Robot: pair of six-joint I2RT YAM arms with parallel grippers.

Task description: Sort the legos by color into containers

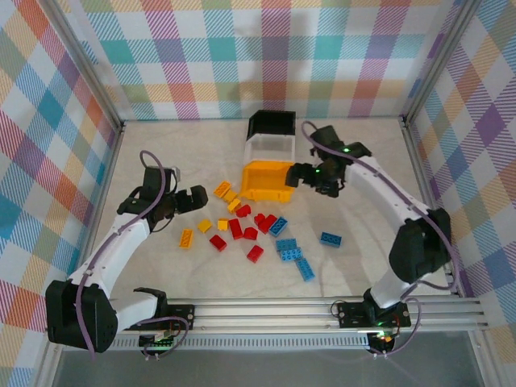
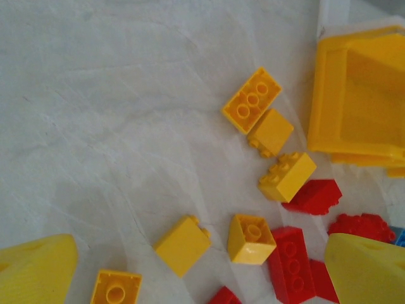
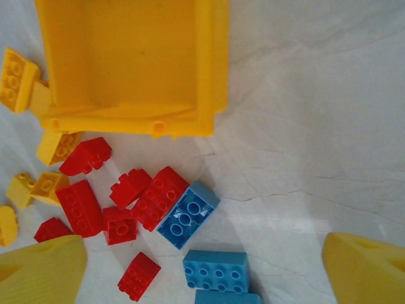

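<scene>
The legos lie loose on the table in front of the containers: yellow bricks [image 1: 228, 197] to the left, red ones [image 1: 242, 232] in the middle, blue ones [image 1: 292, 254] to the right, and a lone blue brick [image 1: 330, 239] further right. The black bin [image 1: 272, 122], white bin [image 1: 270, 150] and yellow bin [image 1: 278, 193] stand in a row from far to near. My left gripper [image 2: 202, 272] is open above two yellow bricks [image 2: 183, 245]. My right gripper [image 3: 205, 269] is open, beside the yellow bin [image 3: 212, 63] and above a blue brick [image 3: 188, 214] that touches a red brick [image 3: 158, 197].
Checked cloth walls on metal posts enclose the table on the left, back and right. A metal rail [image 1: 322, 310] runs along the near edge. Bare tabletop lies to the left of the yellow bricks and to the right of the lone blue brick.
</scene>
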